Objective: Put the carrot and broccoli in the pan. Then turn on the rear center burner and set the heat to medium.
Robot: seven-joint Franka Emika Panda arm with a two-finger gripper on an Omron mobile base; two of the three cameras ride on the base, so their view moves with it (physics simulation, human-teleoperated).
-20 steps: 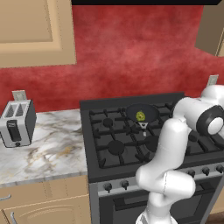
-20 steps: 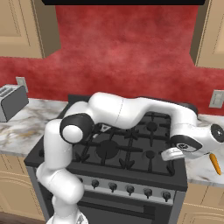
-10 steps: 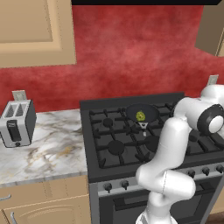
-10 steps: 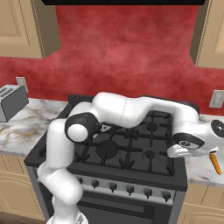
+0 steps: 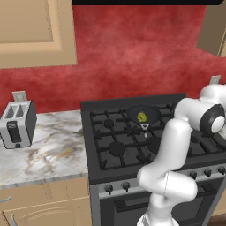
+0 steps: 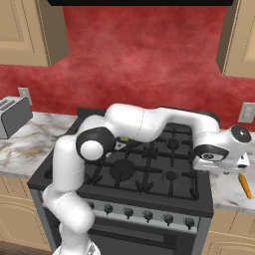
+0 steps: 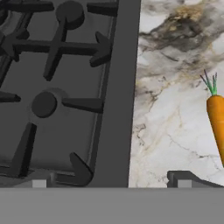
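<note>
Compared with the frame a second earlier, the arm's wrist has shifted slightly toward the right-hand counter (image 6: pixel 226 191); nothing else on the stove (image 5: pixel 132 137) has moved. The gripper (image 7: pixel 111 181) hangs above the stove's right edge with its fingers spread fully apart, holding nothing. The pan (image 5: pixel 143 114) sits on the rear center burner and contains the broccoli (image 5: pixel 141 117). The carrot (image 6: pixel 244 186) lies on the marble counter just right of the stove, apart from the gripper, green tip pointing away from the front edge.
</note>
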